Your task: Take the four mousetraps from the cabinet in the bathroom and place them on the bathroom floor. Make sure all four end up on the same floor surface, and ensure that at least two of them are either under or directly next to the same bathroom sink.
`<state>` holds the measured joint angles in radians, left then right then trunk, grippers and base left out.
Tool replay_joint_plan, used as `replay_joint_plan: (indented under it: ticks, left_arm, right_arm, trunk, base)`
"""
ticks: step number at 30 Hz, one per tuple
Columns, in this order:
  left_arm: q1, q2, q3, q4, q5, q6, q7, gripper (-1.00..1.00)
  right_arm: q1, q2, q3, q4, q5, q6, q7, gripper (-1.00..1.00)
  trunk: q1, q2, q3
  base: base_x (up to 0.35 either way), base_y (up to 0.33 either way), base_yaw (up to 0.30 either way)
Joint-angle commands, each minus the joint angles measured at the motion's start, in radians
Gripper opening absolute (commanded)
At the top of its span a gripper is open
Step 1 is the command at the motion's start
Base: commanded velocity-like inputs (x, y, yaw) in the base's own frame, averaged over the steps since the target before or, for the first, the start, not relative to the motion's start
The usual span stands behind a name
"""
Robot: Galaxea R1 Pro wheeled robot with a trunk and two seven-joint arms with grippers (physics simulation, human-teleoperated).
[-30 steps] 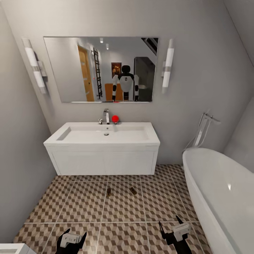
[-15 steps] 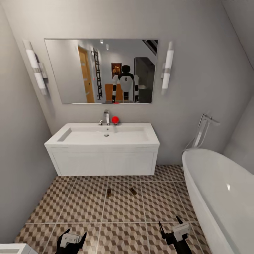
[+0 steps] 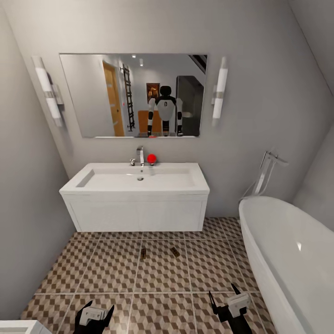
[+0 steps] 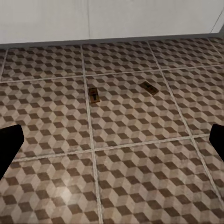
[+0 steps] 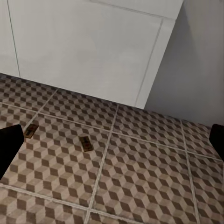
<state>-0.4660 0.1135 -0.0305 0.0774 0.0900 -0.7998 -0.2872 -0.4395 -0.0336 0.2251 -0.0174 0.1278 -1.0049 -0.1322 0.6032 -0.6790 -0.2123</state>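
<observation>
shifted down a little in the head view since a second ago: mirror (image 3: 133, 95), wall lamps and sink (image 3: 135, 180) all sit lower in the picture, while both claws hold the same spots at the bottom edge. reads as a small lift or tilt of the camera, not a move of the things. no change between the two mousetraps and the grout lines around them.

left claw (image 3: 94, 316) held low over the bathroom floor (image 3: 106, 273), fingers spread, nothing between them. right claw (image 3: 228, 304) likewise spread wide and empty. black fingertips (image 4: 8, 147) at the edges of the left wrist view with bare tile between.

two mousetraps down on the cube-pattern tiles, ahead of both claws and between them sideways: one (image 3: 143, 253) lying along a grout line, ahead and to the right of the left claw; the other (image 3: 175, 251) just beside it, turned at an angle, ahead and to the left of the right claw. same pair visible from the left wrist (image 4: 94, 95) (image 4: 150, 87) and from the right wrist (image 5: 31, 130) (image 5: 86, 143). both close in front of the white sink unit (image 3: 137, 213), apart from its front, not under it.

judged roughly half done: two of four on the floor and plausibly next to the sink. left to do, probably: back to the cabinet for the remaining two, then down onto these same tiles.
</observation>
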Motion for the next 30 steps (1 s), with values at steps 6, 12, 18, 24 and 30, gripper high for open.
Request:
replay_joint_plan:
  ticks: [6,12,18,24,30]
  left_arm:
    - [-0.002,-0.002,-0.003,0.004,0.010,-0.004,-0.007,1.00]
    - [-0.002,-0.004,-0.003,0.004,0.010,-0.004,-0.007,1.00]
    - [-0.002,-0.005,-0.003,0.004,0.010,-0.004,-0.006,1.00]
    - [-0.002,-0.005,-0.003,0.004,0.010,-0.004,-0.006,1.00]
    - [-0.002,-0.005,-0.003,0.004,0.010,-0.004,-0.006,1.00]
  right_arm:
    - [-0.001,0.000,0.002,0.001,0.011,-0.001,-0.010,1.00]
    - [-0.001,0.000,0.002,0.001,0.010,-0.001,-0.010,1.00]
    - [-0.001,0.000,0.002,0.001,0.010,0.000,-0.010,1.00]
    - [-0.001,0.000,0.002,0.001,0.010,0.000,-0.010,1.00]
    - [-0.001,0.000,0.002,0.001,0.010,0.000,-0.010,1.00]
  trunk:
    - [-0.023,0.041,0.017]
    - [-0.046,0.083,0.036]
    - [-0.069,0.125,0.055]
    - [-0.092,0.167,0.074]
    - [-0.115,0.209,0.093]
  base:
    - [0.000,0.000,0.000]
    - [0.000,0.000,0.000]
    - [0.000,0.000,0.000]
    - [0.000,0.000,0.000]
    - [0.000,0.000,0.000]
